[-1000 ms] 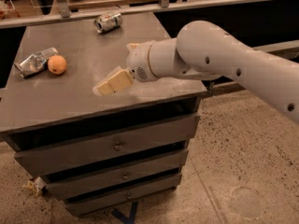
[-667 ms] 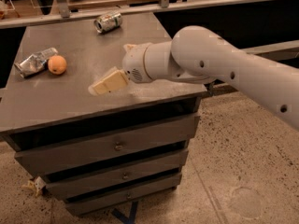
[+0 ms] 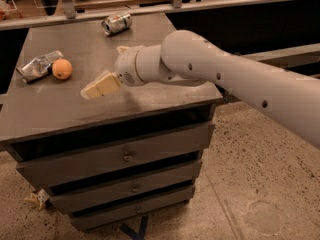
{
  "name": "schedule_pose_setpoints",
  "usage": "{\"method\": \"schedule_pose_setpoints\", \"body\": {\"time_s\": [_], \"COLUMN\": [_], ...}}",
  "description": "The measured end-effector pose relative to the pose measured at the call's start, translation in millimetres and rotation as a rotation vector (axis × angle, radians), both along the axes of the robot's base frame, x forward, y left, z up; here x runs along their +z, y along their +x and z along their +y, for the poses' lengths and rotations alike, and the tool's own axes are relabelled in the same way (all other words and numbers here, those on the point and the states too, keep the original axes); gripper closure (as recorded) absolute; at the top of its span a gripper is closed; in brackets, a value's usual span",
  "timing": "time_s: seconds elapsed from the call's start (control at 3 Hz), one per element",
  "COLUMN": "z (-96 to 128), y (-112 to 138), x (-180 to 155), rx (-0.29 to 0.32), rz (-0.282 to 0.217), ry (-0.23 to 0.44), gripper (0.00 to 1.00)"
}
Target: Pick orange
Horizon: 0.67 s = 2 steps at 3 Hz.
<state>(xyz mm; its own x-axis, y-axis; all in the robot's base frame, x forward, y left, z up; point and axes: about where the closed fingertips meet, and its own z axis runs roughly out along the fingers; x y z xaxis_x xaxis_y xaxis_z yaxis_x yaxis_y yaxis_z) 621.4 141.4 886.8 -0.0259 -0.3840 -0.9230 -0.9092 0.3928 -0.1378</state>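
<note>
On top of drawer cabinet (image 3: 75, 111): orange (image 3: 62, 68) near L edge, foil bag (image 3: 38, 66) just beside it on its L. Drink can (image 3: 116, 23) lies on its side at the back, approx. ctr. Gripper (image 3: 100, 86) is over mid-top, R of orange & apart from it; arm (image 3: 225, 76) comes in from R.

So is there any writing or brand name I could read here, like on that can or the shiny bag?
No text here can be read.
Drink can: markings on its side, too blurred to read.
Foil bag: no legible print.
Orange, gripper over the tabletop to the right of the orange, drawers: no text visible.
</note>
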Motion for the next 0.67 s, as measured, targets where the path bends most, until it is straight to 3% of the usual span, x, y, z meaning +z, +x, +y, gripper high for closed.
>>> {"method": "schedule_pose_setpoints", "body": {"time_s": [0.67], "z": [52], "y": [32], "x": [-9], "rx": [0.012], "rz": [-0.005], "ry": [0.019], "gripper": [0.0]}}
